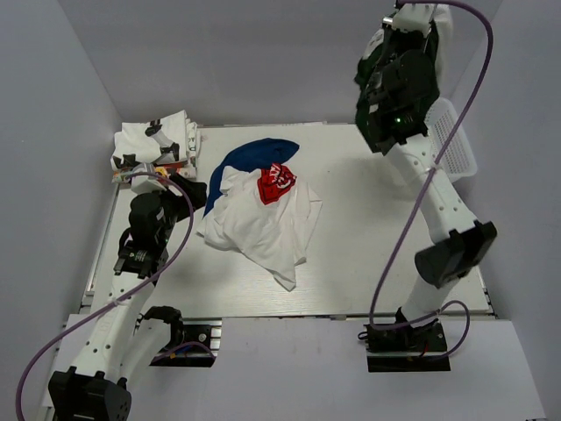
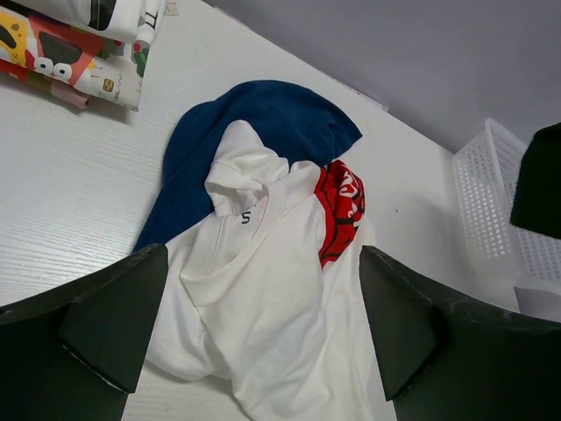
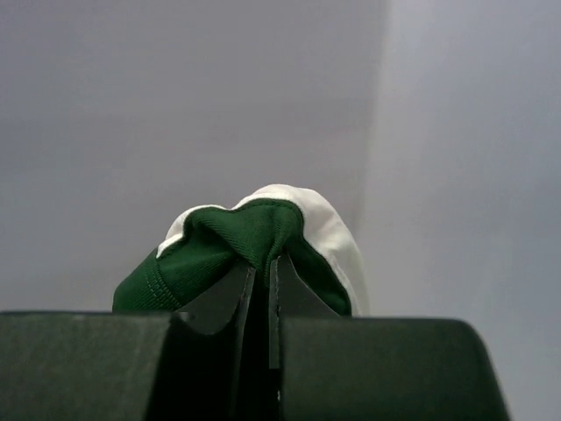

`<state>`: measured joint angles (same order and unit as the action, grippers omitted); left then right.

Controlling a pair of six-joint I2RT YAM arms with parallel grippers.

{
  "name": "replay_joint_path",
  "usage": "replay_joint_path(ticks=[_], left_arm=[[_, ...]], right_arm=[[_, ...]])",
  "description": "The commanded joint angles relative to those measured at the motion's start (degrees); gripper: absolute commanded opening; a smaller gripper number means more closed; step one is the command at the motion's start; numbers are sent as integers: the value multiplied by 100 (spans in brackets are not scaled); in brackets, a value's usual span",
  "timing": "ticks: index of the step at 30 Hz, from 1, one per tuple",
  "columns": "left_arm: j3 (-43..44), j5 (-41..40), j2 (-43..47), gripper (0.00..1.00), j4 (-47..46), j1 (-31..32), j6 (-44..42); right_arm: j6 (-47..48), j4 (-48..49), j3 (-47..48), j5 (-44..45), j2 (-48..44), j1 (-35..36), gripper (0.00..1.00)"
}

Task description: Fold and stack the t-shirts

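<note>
A crumpled white t-shirt with red print [image 1: 259, 219] lies mid-table on top of a plain dark blue t-shirt [image 1: 259, 152]. Both show in the left wrist view, the white one [image 2: 263, 289] over the blue one [image 2: 280, 114]. My left gripper [image 1: 188, 187] is open and empty, just left of the pile, its jaws spread wide [image 2: 263, 263]. My right gripper [image 3: 261, 263] is raised high at the back right [image 1: 390, 39]. It is shut on a fold of a dark green and white t-shirt.
A stack of folded printed t-shirts [image 1: 153, 145] sits at the back left corner, its edge in the left wrist view [image 2: 79, 61]. A white mesh basket [image 1: 456, 145] stands at the right edge, behind the right arm, and shows in the left wrist view [image 2: 491, 202].
</note>
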<state>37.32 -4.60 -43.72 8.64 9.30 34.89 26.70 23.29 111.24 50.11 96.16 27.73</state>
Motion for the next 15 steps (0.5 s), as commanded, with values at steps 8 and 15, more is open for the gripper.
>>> replay_joint_path(ticks=[8,15], left_arm=[[793,-102,-742,100,489,28,-141],[856,311,-1041,100,357,28,-229]], right_arm=[[1814,1758,1640,-10,1520,-1760,0],[-954,-473,-222,-1458,1379,-2430,24]])
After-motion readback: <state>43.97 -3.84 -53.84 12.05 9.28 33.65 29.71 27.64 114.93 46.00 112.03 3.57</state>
